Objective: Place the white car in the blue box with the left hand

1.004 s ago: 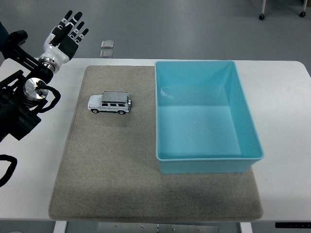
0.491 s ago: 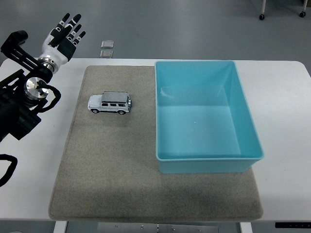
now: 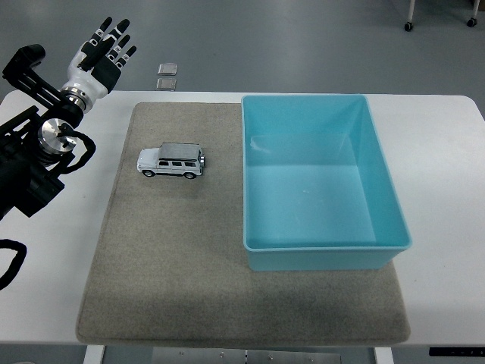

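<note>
Mat [image 3: 182, 258] bare around car [image 3: 171, 161]; box [image 3: 326, 246] wall right.

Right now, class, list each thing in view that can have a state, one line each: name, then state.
white car: upright on its wheels on the grey mat, not held.
blue box: open-topped, empty.
left hand: fingers spread, holding nothing, raised at the table's far left corner.

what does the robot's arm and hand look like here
Only the left arm shows. It is black and blocky, with a round silver metal cap at one joint and a black cable looping beside it. A silver ring forms the wrist. The left hand has a white back and five fingers in black segments with white patches between them. The right arm is out of view.
</note>
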Controlling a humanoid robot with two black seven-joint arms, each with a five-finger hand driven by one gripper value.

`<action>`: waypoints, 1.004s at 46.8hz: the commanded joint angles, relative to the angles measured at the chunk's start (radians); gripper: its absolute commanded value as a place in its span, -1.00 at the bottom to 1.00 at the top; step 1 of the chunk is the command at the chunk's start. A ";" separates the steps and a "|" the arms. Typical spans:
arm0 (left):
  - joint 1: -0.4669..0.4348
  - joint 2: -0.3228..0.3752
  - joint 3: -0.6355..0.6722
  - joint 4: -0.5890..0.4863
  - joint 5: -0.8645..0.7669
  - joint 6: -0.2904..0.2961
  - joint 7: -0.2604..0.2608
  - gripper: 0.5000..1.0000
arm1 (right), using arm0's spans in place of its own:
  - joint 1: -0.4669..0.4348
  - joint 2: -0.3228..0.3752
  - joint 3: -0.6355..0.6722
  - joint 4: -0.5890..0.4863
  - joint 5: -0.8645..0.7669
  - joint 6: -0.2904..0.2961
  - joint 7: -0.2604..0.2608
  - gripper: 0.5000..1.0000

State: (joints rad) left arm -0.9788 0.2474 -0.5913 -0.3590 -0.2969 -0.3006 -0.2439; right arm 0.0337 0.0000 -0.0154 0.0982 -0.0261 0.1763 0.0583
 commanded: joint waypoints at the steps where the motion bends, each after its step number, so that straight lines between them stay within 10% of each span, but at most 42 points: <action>1: 0.000 0.001 0.002 -0.001 0.004 0.000 0.000 0.98 | 0.000 0.000 0.000 0.000 0.000 0.000 0.000 0.74; 30: -0.018 0.049 0.010 -0.158 0.384 0.011 0.003 0.98 | -0.001 0.000 0.000 0.000 0.000 0.000 0.000 0.74; 47: -0.086 0.158 0.243 -0.302 0.541 0.000 0.000 0.98 | 0.000 0.000 0.000 0.000 0.000 0.000 0.000 0.74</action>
State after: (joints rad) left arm -1.0360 0.3797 -0.4098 -0.6381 0.2359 -0.3016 -0.2412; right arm 0.0332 0.0000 -0.0153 0.0982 -0.0261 0.1764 0.0583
